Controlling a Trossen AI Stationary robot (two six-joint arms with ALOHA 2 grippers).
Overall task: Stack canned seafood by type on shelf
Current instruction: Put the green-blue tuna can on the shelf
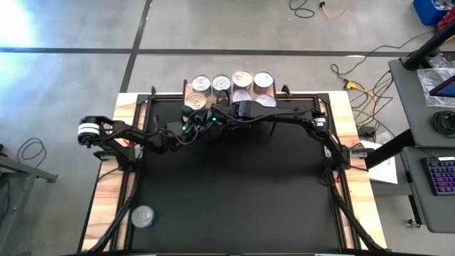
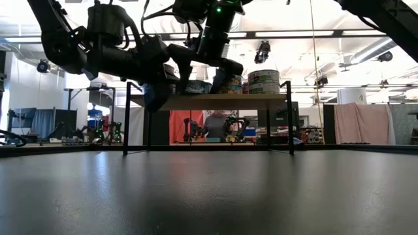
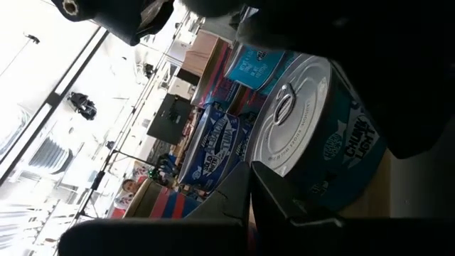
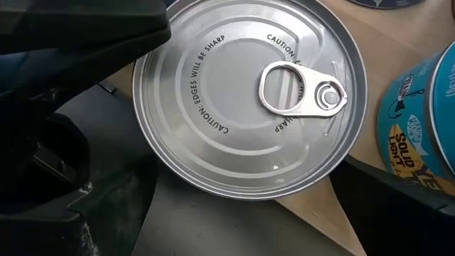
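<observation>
Right gripper (image 1: 213,114) over shelf (image 2: 225,102) front-left edge, fingers spread wide either side of silver-lidded can (image 4: 245,92); grip contact unclear. Lid reads "CAUTION: EDGES WILL BE SHARP". Neighbouring blue can (image 4: 426,128): "SOLID LIGHT". Left gripper (image 1: 183,130) fully closed, empty, just beside; blue label "CHUNK LIGHT" (image 3: 355,153) ahead. Other cans (image 1: 242,84) on shelf; stray can (image 1: 143,216) on black mat (image 1: 234,185).

A low light-wood shelf on thin black legs (image 1: 186,91) stands at the far edge of the black-matted surface (image 1: 234,192), near its middle. Small flat round silver-lidded tins (image 1: 263,80) sit on it in two rows. One lone round silver tin (image 1: 143,216) lies on the surface near the near-left corner, well apart from the shelf.
</observation>
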